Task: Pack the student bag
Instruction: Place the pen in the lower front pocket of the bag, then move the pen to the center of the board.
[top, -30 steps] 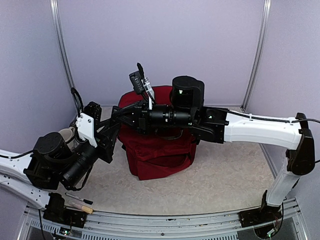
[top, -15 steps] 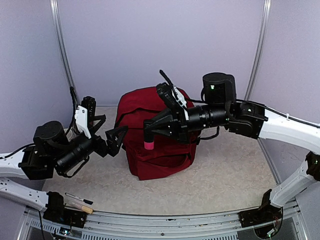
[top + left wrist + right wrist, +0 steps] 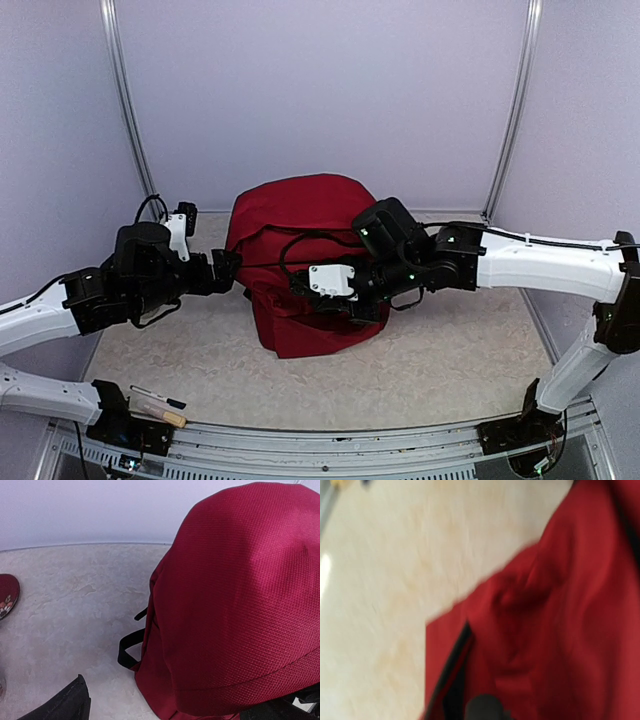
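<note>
Coarse-woven matt cloth student bag (image 3: 235, 605); table (image 3: 75, 605) perhaps laminate.

Probably lab test cell: plain lilac walls (image 3: 330, 90), aluminium frame (image 3: 300, 440).

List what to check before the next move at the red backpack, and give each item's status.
1. Student bag standing upright: ok.
2. Left end effector open, beside the bag: ok.
3. Right end effector open or shut: nearly shut.
4. Object in its grip: ok.
5. Black strap loop apart from the left finger: ok.
</note>
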`<state>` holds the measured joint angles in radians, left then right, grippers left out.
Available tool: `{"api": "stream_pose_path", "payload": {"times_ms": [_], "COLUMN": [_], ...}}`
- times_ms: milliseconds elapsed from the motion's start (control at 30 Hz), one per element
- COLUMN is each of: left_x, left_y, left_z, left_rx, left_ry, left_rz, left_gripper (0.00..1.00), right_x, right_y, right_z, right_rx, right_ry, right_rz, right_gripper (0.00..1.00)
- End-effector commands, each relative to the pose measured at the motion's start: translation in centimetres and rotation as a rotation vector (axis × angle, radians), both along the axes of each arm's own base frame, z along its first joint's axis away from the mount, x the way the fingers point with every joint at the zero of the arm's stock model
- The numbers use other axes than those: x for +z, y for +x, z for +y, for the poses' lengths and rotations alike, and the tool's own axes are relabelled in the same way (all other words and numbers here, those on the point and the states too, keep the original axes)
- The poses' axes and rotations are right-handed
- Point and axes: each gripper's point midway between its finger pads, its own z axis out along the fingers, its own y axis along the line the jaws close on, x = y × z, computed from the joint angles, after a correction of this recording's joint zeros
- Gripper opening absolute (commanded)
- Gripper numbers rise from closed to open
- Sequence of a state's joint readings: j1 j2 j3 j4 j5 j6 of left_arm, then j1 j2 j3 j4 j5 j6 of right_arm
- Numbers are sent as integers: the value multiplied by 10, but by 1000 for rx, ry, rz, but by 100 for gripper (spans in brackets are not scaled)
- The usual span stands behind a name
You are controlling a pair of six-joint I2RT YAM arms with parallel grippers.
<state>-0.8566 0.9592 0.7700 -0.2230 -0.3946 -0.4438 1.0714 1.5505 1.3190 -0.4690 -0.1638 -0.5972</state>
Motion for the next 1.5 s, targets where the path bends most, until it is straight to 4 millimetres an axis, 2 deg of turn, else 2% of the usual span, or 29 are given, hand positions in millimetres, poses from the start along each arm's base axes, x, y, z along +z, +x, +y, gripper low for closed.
{"api": "stream_pose_path", "payload": {"times_ms": [0, 133, 167, 367, 500, 633, 700, 833, 933, 1100, 1267, 1367, 1467], "left_x": [-30, -30, -27, 1, -5, -31, -41, -56, -85, -149, -202, -213, -216], "left_y": [-3, -9, -10, -19, -23, -29, -36, -48, -60, -94, -122, -135, -140], "left_z": [23, 26, 25, 18, 32, 84, 103, 117, 119, 148, 153, 172, 176], "left_rx": [102, 103, 95, 14, 89, 377, 470, 559, 624, 851, 973, 1085, 1114], "left_ry": [20, -8, -21, -71, -81, -12, 25, 9, -19, 77, 30, 11, -45], "left_rz": [146, 166, 162, 106, 152, 260, 305, 377, 484, 730, 938, 981, 984], "left_gripper": [99, 99, 99, 99, 99, 98, 98, 99, 99, 99, 99, 98, 97], "right_x": [-46, -61, -61, -62, -47, -14, 4, 32, 46, 47, 44, 44, 43], "right_y": [12, 17, 19, 33, 33, 28, 23, 12, 8, -4, -2, -5, -8], "right_z": [-27, -30, -29, -22, -13, -1, 4, 6, 3, -5, -10, -10, -9], "right_rx": [-47, -77, -81, -128, -145, -140, -127, -94, -105, -74, -99, -99, -91], "right_ry": [-277, -344, -341, -329, -280, -157, -84, 30, 88, 125, 133, 124, 119], "right_rz": [-8, 6, -4, -39, -17, -3, 4, 17, 22, 35, 23, 35, 33], "right_gripper": [0, 0, 4, 42, 47, 50, 51, 53, 53, 53, 54, 54, 54]}}
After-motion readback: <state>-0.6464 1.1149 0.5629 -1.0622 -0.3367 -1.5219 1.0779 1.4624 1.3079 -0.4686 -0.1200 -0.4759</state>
